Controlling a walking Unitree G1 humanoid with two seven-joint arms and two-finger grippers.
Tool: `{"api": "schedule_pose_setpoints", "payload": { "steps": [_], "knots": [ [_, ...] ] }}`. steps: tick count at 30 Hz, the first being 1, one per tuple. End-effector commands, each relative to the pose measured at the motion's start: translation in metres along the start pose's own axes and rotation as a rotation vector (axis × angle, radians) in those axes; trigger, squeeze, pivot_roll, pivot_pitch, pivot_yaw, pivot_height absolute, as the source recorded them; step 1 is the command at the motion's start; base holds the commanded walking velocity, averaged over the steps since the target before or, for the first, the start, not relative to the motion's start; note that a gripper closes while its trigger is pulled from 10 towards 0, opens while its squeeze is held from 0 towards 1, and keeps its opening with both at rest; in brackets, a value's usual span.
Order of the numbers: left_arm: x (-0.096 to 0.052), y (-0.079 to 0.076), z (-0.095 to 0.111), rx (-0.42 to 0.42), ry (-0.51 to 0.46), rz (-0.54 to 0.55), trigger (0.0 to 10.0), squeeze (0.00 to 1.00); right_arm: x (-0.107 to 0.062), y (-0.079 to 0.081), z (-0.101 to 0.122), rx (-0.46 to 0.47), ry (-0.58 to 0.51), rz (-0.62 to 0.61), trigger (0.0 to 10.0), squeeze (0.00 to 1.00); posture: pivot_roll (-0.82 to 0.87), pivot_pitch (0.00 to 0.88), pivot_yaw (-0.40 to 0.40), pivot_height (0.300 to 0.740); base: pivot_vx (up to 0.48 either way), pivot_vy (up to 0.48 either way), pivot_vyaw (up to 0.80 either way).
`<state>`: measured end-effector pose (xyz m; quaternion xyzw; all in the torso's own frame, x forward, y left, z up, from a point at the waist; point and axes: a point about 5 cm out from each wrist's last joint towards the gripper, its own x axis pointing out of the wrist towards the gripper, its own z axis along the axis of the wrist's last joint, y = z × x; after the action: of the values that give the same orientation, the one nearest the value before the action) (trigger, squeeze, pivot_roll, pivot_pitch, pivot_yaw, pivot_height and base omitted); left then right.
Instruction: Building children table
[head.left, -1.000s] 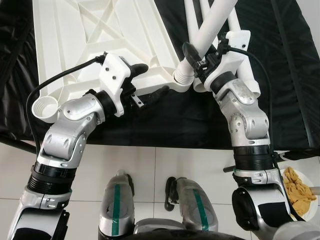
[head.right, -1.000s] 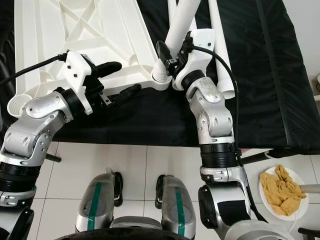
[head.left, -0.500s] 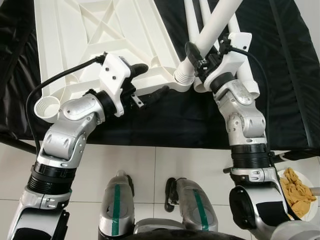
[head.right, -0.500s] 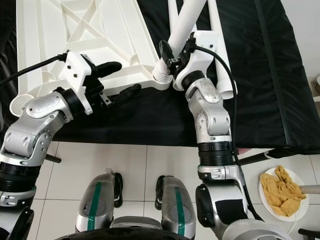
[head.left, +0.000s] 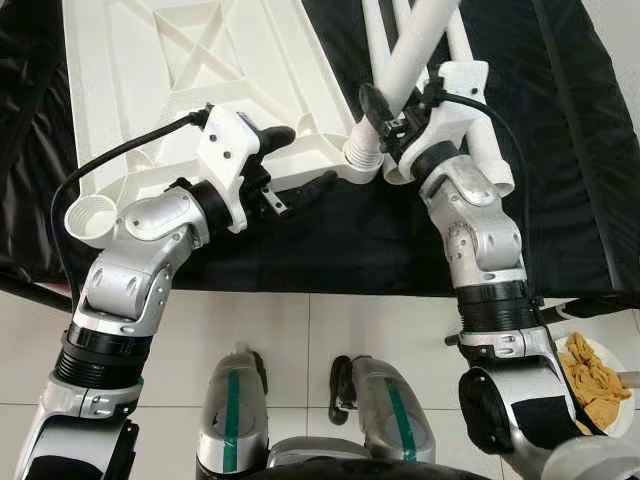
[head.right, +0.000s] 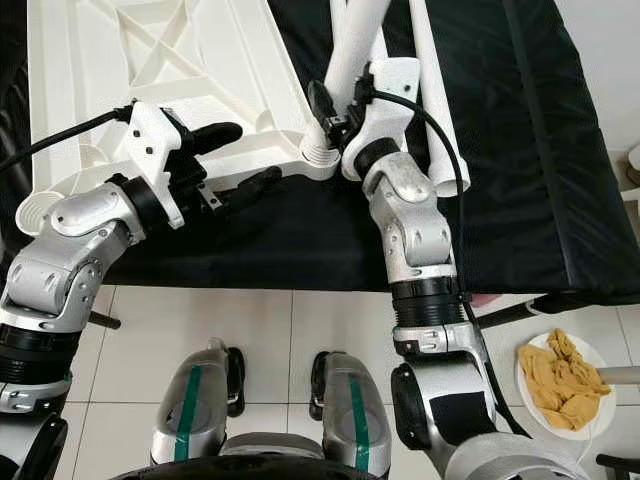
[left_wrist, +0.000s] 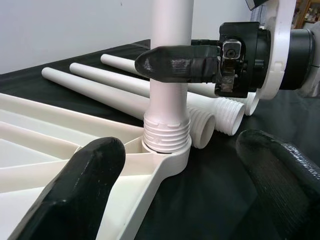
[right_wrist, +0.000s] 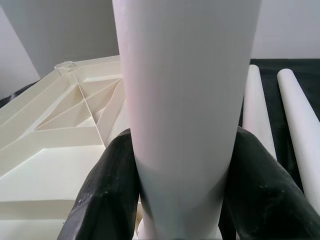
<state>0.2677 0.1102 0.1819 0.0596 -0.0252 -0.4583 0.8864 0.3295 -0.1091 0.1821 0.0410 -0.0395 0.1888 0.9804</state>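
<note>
Now, tabletop: the white ribbed tabletop (head.left: 200, 70) lies underside-up on a black cloth (head.right: 520, 180), with a corner socket (left_wrist: 167, 150) at its near right corner.
Leg: a white table leg (head.left: 415, 45) stands upright with its threaded end in that socket.
Right gripper: the right gripper (right_wrist: 185, 200) pinches the leg just above the threads, one black finger on each side.
Right arm: forearm rising from the floor side, wrist bent toward the socket.
Left gripper: the left gripper (head.left: 300, 165) is spread wide, one finger over the tabletop's near edge, the other over the cloth; whether it touches the edge cannot be told.
Left arm: elbow bent, wrist turned toward the socket.
Left wrist view: three spare legs (left_wrist: 130, 95) lie side by side behind the socket, threaded ends near it.
Head views: a plate of yellow cloth (head.right: 562, 378) sits on the tiled floor (head.right: 300, 330) to the robot's right.
</note>
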Motion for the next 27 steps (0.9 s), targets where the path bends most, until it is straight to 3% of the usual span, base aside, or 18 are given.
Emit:
{"api": "schedule_pose_setpoints", "payload": {
  "steps": [1, 27],
  "knots": [
    [0.0, 0.003, 0.004, 0.019, -0.006, 0.028, 10.0, 0.0, -0.003, -0.004, -0.027, -0.018, 0.14, -0.016, 10.0, 0.0, 0.07, 0.072, -0.038, 0.74, 0.0, 0.0, 0.0],
    [-0.002, 0.004, 0.004, 0.017, -0.008, 0.047, 10.0, 0.0, -0.012, 0.008, -0.048, -0.077, 0.191, 0.086, 10.0, 0.0, 0.07, 0.083, -0.037, 0.74, 0.0, 0.0, 0.0]
  ]
}}
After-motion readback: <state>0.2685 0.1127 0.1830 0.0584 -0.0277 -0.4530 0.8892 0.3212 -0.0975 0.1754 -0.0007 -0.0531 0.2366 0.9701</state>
